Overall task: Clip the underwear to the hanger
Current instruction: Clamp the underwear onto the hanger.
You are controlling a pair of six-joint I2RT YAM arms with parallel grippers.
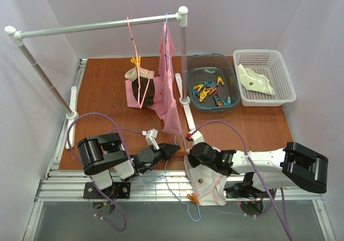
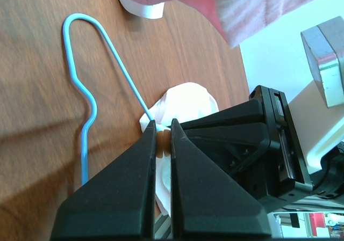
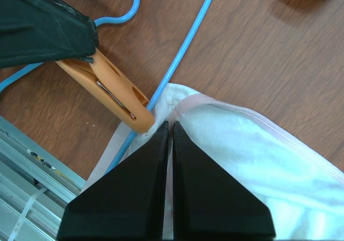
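Note:
The underwear, pale white with pink edging, lies at the table's near edge under my right arm. My right gripper is shut on its top edge. The light-blue hanger runs along that edge, and one bent shoulder end lies flat on the wood. My left gripper is shut on an orange clip. The clip's mouth sits at the fabric and wire, right next to my right fingertips. In the top view both grippers meet tip to tip. Another orange clip sits at the underwear's near side.
A clothes rail at the back carries a pink hanger and hanging pink and dark garments. A blue tub of coloured clips and a white basket holding a cream garment stand at the back right.

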